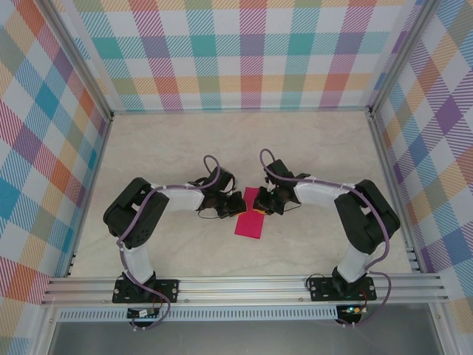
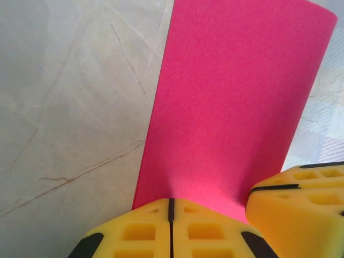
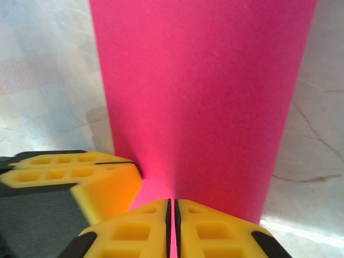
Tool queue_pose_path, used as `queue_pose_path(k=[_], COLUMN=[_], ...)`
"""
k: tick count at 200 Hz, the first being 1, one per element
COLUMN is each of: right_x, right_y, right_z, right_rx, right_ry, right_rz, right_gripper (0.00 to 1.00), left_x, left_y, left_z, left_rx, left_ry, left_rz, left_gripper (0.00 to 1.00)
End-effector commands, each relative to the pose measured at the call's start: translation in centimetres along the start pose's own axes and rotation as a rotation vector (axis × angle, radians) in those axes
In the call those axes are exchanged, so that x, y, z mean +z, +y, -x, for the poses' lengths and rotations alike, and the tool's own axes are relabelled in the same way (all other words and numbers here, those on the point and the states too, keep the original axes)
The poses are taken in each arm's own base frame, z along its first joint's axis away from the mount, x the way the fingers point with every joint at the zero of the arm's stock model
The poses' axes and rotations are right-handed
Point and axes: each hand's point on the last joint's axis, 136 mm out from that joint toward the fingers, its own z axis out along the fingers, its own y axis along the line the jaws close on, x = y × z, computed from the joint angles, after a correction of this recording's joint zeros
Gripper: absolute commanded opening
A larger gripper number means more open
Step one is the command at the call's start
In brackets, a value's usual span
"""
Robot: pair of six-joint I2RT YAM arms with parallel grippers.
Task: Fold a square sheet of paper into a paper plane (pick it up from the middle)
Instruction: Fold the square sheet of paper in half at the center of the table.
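While your left gripper [image 2: 171, 203] is clamped tight on the near edge of the pink sheet of paper [image 2: 231, 107], your right gripper [image 3: 172, 204] is still partly open just alongside. The sheet stretches straight ahead of both grippers

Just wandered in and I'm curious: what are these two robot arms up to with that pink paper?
Two arms are working on a pink paper sheet lying on the marble-look table. The left hand and right hand sit side by side at one end of it, the left closed and pinching that edge, the right still partly open. The sheet looks like a narrow rectangle for now, with no plane shape yet.
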Motion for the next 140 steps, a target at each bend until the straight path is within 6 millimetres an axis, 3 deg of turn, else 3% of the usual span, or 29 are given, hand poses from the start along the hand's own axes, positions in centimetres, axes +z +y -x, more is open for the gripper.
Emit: queue_pose_path(k=[1,53,104,119,140], right_x=[0.8,1.0,-0.5,-1.4,-3.3], right_y=[-2.8,-4.9,-7.6,-6.7,-3.1], right_z=[-1.1,-1.6,-1.1,-0.5,0.5], right_rx=[-0.001,-0.004,0.002,-0.015,-0.071], right_ry=[0.039,0.048,-0.011,-0.041,-0.097], right_rz=[-0.088,-0.142,-0.146,-0.108,0.01], right_gripper=[0.13,0.13,0.13,0.13,0.13], left_x=[1.0,1.2,1.3,1.3,1.3], left_y=[7.2,7.9,8.5,8.5,8.3], left_z=[-2.9,-3.1,-3.4,-3.4,-3.4], left_rx=[-0.097,-0.114,-0.121,-0.117,-0.112], left_ry=[0.066,0.072,0.076,0.077,0.077], left_rz=[0.266,0.29,0.308,0.304,0.301], left_gripper=[0.06,0.06,0.05,0.05,0.05])
